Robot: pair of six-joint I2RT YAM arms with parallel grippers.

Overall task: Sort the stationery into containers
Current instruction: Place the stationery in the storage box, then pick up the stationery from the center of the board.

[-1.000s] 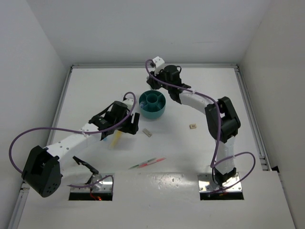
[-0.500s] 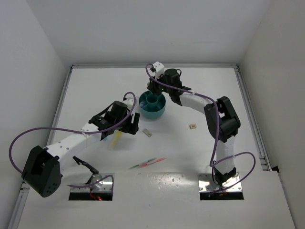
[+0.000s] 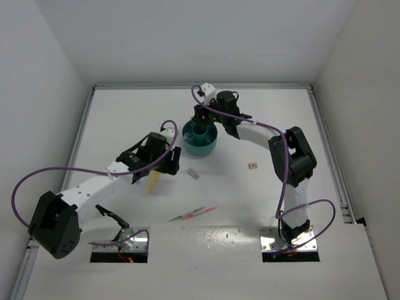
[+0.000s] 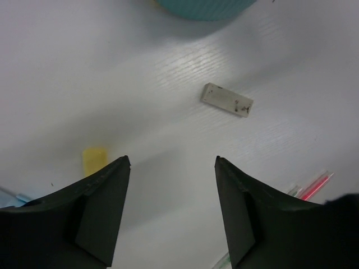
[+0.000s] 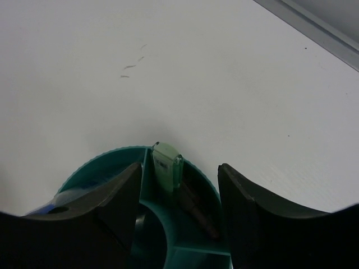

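The teal bowl (image 3: 209,146) stands at the middle back of the table. My right gripper (image 3: 200,119) hangs open over its far rim. In the right wrist view the open gripper (image 5: 179,166) straddles a ring compartment of the bowl (image 5: 106,154) where a pale green block (image 5: 167,166) leans beside a dark stick (image 5: 199,216). My left gripper (image 3: 174,164) is open and empty, low over the table between a yellow marker (image 3: 152,182) and a beige eraser (image 3: 193,174). The left wrist view shows the gripper (image 4: 172,162), marker (image 4: 94,159) and eraser (image 4: 226,100).
A second eraser (image 3: 253,165) lies right of the bowl. A green and a pink-red pen (image 3: 192,214) lie together near the front middle; the pink one shows in the left wrist view (image 4: 313,185). White walls enclose the table, with a metal rail (image 5: 303,22) at its back edge.
My right gripper has shifted slightly nearer over the bowl's far rim. The left arm has not moved.
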